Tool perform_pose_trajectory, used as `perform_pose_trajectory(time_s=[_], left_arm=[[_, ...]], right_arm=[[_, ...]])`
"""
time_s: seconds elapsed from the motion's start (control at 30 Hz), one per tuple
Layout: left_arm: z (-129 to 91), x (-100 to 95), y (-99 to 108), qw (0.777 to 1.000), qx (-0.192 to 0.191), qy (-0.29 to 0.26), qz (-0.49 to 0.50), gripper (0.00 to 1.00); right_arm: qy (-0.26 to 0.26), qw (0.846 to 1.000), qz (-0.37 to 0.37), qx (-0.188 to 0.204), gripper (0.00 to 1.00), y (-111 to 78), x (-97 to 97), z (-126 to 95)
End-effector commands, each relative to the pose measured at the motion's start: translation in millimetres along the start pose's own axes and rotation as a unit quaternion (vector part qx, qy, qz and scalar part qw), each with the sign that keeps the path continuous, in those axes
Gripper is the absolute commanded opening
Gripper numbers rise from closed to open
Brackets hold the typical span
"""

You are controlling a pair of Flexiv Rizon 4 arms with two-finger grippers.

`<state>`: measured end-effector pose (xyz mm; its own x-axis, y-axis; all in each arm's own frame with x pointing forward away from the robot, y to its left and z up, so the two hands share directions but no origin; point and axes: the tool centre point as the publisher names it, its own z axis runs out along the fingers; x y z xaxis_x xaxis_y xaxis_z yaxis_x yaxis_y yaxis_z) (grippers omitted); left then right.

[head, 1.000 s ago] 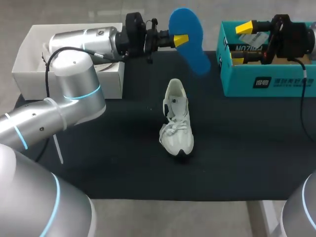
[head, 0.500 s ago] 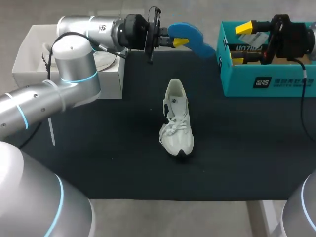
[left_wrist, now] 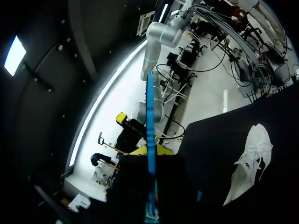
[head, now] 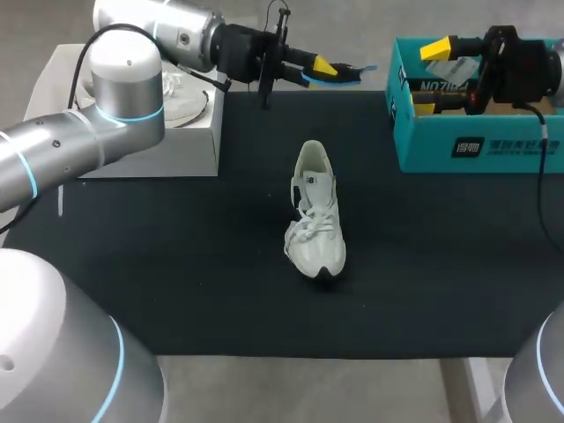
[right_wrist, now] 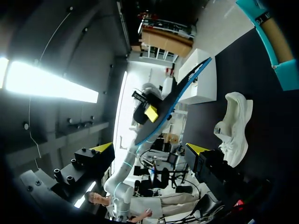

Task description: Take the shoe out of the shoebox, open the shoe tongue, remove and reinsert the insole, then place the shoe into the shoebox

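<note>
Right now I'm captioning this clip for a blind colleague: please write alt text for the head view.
The left gripper grips a flat blue foam insole, seen edge-on, over the far edge of the black table mat. A white lace-up sneaker lies mid-mat, and the right gripper hangs open at the teal cardboard shoebox.

Edge-on blue insole (left_wrist: 150, 130), white shoe (left_wrist: 247, 163) nearby

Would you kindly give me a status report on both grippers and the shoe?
Left gripper shut on blue insole, aloft past the white shoe. Right gripper open, by teal shoebox. Shoe upright mid-table, nothing blocking it.
</note>
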<state>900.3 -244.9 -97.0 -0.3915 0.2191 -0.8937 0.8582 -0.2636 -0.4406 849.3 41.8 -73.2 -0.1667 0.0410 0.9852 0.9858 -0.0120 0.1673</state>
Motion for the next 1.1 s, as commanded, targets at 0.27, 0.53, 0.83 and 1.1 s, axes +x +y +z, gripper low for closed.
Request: perform_pose_trajectory(time_s=[0.27,0.53,0.83,1.1], left_arm=[[10,1.2,-12,0.947,-0.207,-0.055,0.239,0.00],[8,3.5,-7,0.948,-0.224,-0.058,0.220,0.00],[13,-0.1,-8,0.957,-0.255,-0.098,0.098,0.00],[25,-6.1,-10,0.950,-0.259,-0.095,0.147,0.00]], right_arm=[[0.000,1.000,0.000,-0.001,1.00,-0.1,-0.3,1],[0.000,1.000,0.000,-0.001,1.00,-0.1,-0.3,1],[0.003,1.000,-0.002,0.000,1.00,-0.6,-1.2,6],[-0.010,1.000,-0.004,0.012,1.00,10.7,-0.2,18]])
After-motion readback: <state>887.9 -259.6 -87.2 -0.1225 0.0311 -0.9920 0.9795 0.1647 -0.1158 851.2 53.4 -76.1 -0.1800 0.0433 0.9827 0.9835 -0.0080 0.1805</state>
